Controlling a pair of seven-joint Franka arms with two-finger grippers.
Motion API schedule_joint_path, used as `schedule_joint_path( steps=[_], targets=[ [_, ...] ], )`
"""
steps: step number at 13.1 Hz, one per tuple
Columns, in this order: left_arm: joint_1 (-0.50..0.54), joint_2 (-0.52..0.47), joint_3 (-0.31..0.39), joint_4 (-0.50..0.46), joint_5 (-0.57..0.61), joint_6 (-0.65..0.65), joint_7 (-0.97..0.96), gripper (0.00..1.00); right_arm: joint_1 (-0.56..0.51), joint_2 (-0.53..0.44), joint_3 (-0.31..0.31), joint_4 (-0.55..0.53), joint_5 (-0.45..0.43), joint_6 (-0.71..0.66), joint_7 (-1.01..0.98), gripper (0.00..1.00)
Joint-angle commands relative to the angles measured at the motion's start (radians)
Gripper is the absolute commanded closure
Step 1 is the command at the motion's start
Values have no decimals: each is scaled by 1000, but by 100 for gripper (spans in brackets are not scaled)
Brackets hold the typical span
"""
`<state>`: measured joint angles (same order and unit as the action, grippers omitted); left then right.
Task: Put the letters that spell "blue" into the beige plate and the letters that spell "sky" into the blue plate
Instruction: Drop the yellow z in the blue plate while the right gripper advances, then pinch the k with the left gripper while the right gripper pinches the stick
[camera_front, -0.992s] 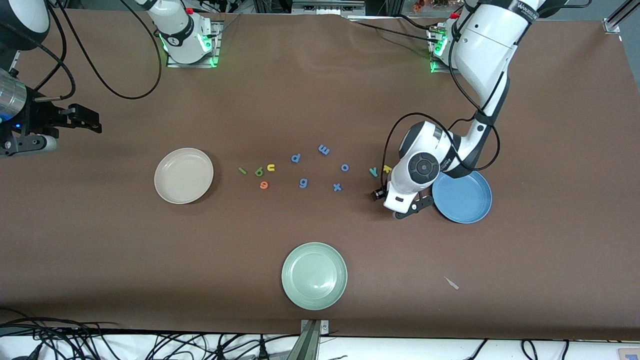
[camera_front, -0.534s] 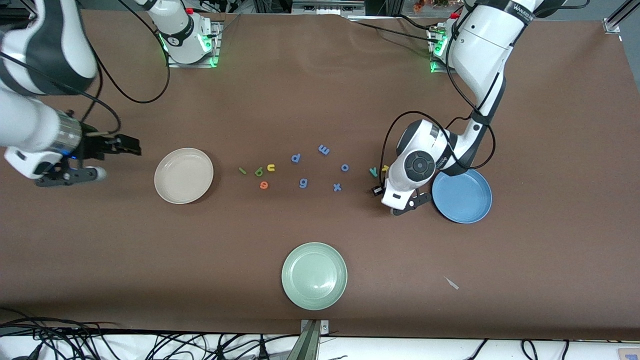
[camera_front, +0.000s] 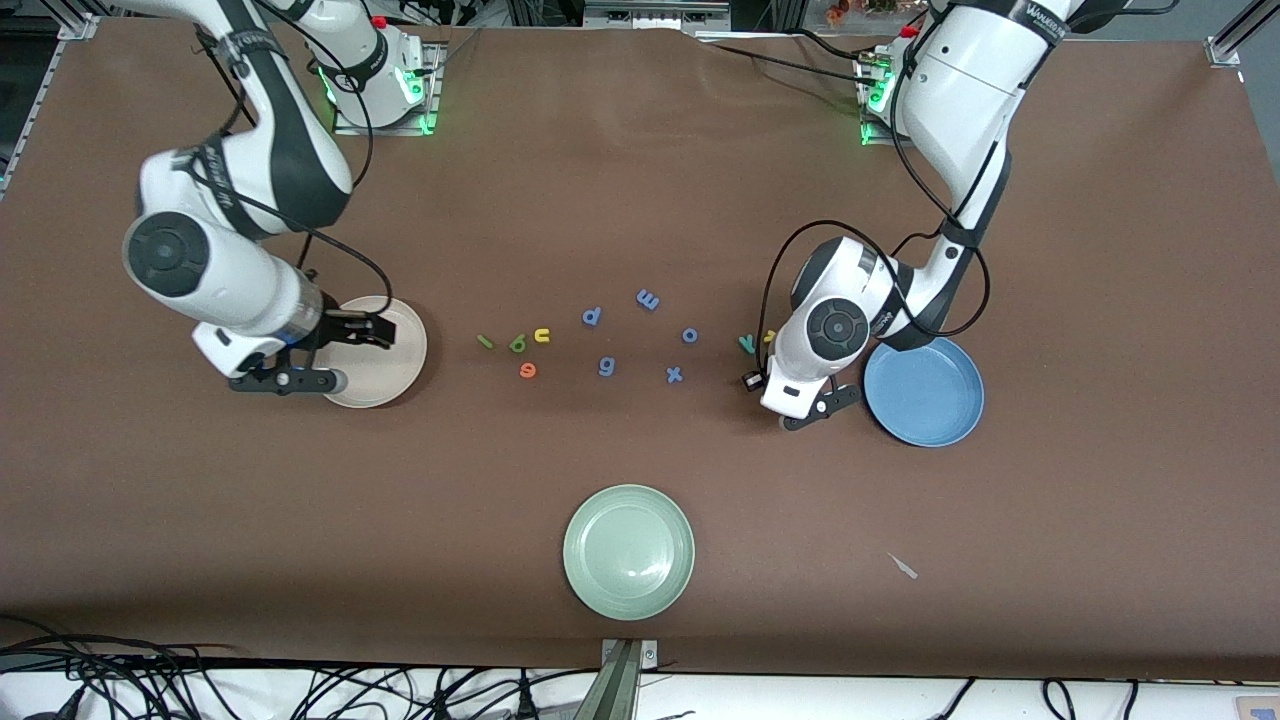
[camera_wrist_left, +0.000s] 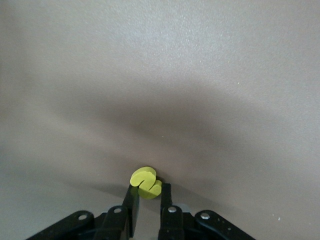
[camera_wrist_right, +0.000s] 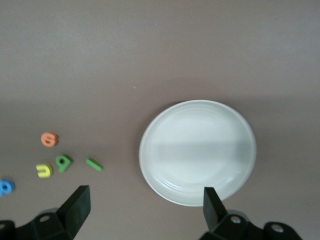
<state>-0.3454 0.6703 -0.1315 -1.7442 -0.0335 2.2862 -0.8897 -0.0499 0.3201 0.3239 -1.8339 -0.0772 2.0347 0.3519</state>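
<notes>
Brown table: right gripper (camera_front: 385, 330) jaws wide, empty, over round cream-beige plate (camera_front: 385, 385).
Left gripper (camera_wrist_left: 148, 200) pinches small yellow foam letter s (camera_wrist_left: 145, 182) at the tabletop beside round blue plate (camera_front: 925, 395).

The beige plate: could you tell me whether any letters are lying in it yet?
No, the beige plate shows a bare inside in the right wrist view, with no letters in it.

The brown bench (camera_front: 640, 180) lies bare around the round pale green plate (camera_front: 628, 551). Small foam letters (camera_front: 606, 366) crowd its middle between the round cream-beige plate (camera_front: 395, 375) and the round blue plate (camera_front: 925, 395).
</notes>
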Motion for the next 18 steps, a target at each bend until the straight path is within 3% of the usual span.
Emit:
schedule_joint_path(
  steps=[1,4,6,8,11,12,13,16,18],
  targets=[
    [5,-70,12,-1,53,-88,37,94,-5,33,67,-59,-19,131,175,0],
    [67,-115,18,-1,90,-183,171,93,39,47,76,-125,-22,244,260,0],
    [153,-127,15,-9,90,-192,323,91,87,68,72,-136,-67,292,344,0],
    [233,-121,13,-17,90,-191,464,87,85,53,72,-239,-98,382,369,0],
    [276,-87,13,-20,90,-180,526,80,85,51,70,-321,-101,492,418,0],
    [281,-83,13,-20,90,-180,526,65,85,56,70,-321,-101,492,418,0],
    [281,-83,12,-17,89,-180,526,1,85,60,70,-330,-101,496,420,0],
    [264,-95,3,-5,78,-192,509,0,85,76,69,-376,-98,576,421,0],
    [256,-113,-60,-1,70,-209,476,0,85,128,60,-364,-101,636,420,0]
  ],
)
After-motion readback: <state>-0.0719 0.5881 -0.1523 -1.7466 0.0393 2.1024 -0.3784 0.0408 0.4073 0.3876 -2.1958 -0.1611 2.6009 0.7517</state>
